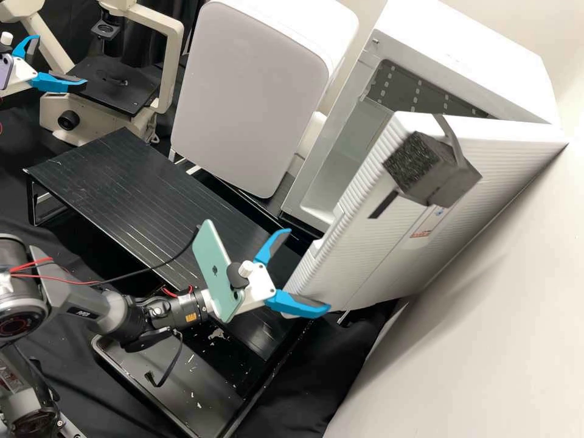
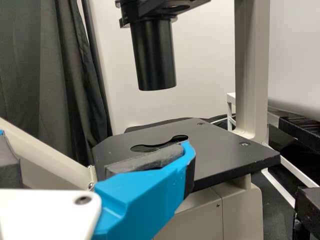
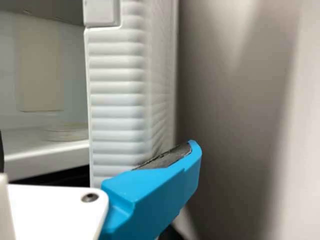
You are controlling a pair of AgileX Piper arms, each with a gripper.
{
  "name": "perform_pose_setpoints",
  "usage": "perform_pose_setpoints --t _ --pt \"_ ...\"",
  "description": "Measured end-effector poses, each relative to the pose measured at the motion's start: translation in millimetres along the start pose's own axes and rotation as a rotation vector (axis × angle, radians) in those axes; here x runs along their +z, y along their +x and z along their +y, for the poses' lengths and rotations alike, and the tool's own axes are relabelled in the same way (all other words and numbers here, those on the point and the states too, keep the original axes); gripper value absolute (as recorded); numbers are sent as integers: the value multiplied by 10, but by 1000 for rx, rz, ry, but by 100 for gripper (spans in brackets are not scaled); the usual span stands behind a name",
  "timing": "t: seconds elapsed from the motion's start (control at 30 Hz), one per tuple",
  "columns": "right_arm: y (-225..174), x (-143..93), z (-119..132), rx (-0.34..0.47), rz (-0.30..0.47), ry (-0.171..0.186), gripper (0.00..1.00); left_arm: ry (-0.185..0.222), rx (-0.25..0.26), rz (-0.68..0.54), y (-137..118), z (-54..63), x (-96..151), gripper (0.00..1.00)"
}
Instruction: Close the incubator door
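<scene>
The incubator door (image 1: 371, 255) (ajar) stands just beside the right hand (image 1: 309, 271).

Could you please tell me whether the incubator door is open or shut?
Open: in the high view, the ribbed door stands at an angle to the incubator's body, and its inside shows through the gap.

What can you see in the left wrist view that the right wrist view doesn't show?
Left wrist view: a microscope with a flat black stage, and a dark curtain.

Right wrist view: the incubator's ridged white door, standing open, and part of the pale inside.

Both: a bright blue finger with a dark pad.
</scene>
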Motion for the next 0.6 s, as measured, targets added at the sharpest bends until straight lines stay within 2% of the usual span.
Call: perform_pose_setpoints --t 0.07,0.23,0.33,0.4,0.5,0.6 --pt "-15 -90 -44 -35 42 28 100 0 0 0 0 0 0 100" --pt "-87 -380 -194 -131 192 41 100 0 0 0 0 0 0 100" --pt "-131 -504 -236 -157 254 50 100 0 0 0 0 0 0 100" --pt "-150 -552 -245 -154 273 53 100 0 0 0 0 0 0 100" --pt "-179 -573 -272 -130 247 55 100 0 0 0 0 0 0 100" --pt "-200 -596 -302 -123 229 79 100 0 0 0 0 0 0 100"
